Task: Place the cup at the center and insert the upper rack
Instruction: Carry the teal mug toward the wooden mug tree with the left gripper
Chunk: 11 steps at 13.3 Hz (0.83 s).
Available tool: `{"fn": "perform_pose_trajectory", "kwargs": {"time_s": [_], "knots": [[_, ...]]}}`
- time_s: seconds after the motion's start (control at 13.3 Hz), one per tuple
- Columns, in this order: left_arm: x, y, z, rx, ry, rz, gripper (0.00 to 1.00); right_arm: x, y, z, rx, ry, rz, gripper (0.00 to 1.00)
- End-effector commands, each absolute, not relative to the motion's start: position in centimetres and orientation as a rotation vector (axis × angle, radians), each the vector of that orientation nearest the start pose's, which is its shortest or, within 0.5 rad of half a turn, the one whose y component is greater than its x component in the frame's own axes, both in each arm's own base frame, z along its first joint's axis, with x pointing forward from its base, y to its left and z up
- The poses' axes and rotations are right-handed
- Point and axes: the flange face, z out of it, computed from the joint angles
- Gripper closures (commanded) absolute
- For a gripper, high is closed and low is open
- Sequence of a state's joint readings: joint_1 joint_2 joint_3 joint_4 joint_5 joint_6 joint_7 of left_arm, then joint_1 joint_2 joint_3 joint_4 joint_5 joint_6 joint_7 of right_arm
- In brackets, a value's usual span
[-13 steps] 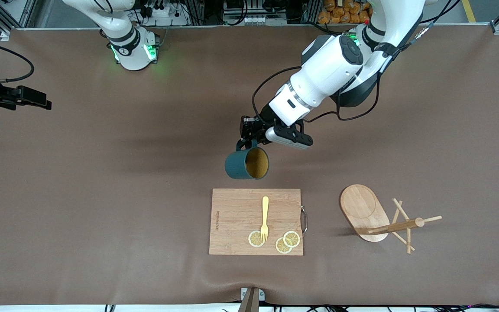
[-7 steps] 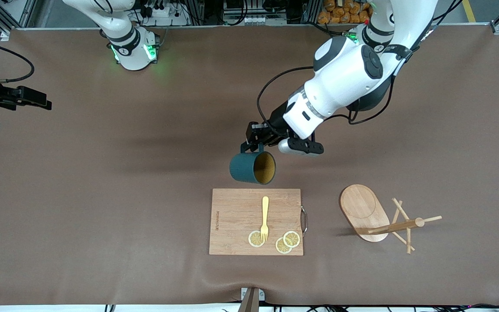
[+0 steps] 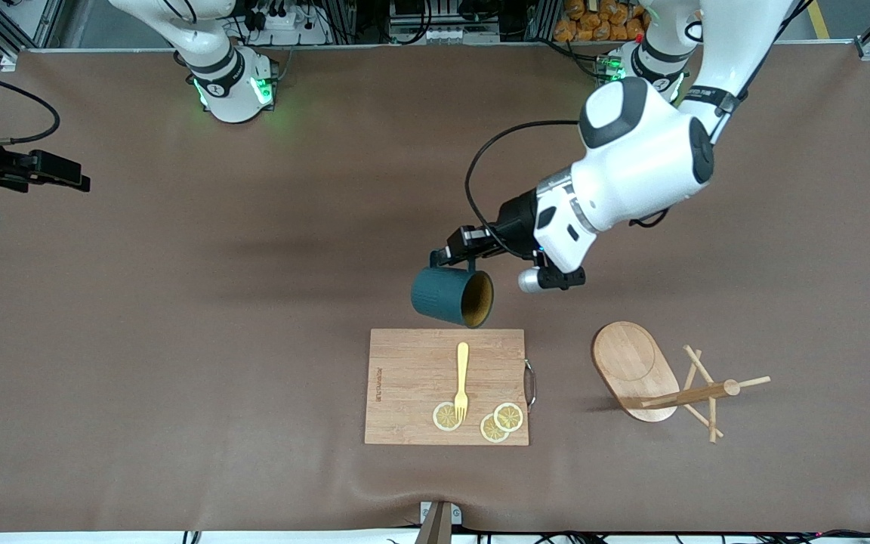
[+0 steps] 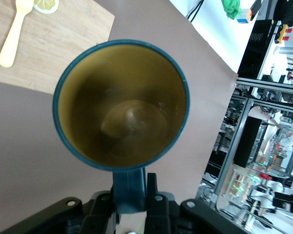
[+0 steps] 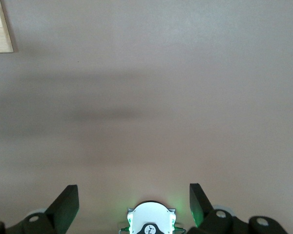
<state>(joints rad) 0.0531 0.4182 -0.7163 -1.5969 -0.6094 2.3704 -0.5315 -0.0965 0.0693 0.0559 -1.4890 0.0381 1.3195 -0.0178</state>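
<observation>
The dark teal cup [image 3: 442,296] hangs on its side in the air, just over the cutting board's edge that is farther from the front camera. Its yellowish-tan inside faces the left arm's end of the table. My left gripper [image 3: 470,258] is shut on the cup's handle; in the left wrist view the gripper [image 4: 132,187] clamps the handle [image 4: 129,192] and I look straight into the cup [image 4: 122,109]. The wooden mug stand [image 3: 635,363], with its post and thin pegs [image 3: 707,393], is on the table toward the left arm's end. My right gripper [image 5: 132,204] is open and empty and waits at the right arm's end [image 3: 50,172].
A rectangular wooden cutting board [image 3: 412,370] lies near the front camera with a yellow fork [image 3: 462,378] and three lemon slices [image 3: 500,421]. The board and fork also show in the left wrist view [image 4: 63,39]. Brown table mat [image 3: 178,340] all around.
My left arm has carried the cup toward the left arm's end and closer to the cutting board, and the cup has turned a little. The right arm has not moved.
</observation>
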Motion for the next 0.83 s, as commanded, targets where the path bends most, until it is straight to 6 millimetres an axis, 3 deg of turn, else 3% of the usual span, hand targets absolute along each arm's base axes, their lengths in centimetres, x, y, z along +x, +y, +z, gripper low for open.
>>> {"fn": "perform_pose_trajectory", "kwargs": {"time_s": [0.0, 0.3, 0.75], "knots": [[60.6, -34.6, 49.5, 2.186, 0.406, -0.215, 1.0, 54.7, -1.7, 60.5, -3.069, 0.045, 0.365, 0.0], [62.9, -28.2, 49.5, 2.044, 0.418, -0.376, 1.0, 54.8, -1.7, 60.4, -3.069, 0.045, 0.367, 0.0], [64.6, -20.5, 49.4, 1.845, 0.413, -0.51, 1.0, 54.8, -1.7, 60.4, -3.069, 0.045, 0.367, 0.0]]}}
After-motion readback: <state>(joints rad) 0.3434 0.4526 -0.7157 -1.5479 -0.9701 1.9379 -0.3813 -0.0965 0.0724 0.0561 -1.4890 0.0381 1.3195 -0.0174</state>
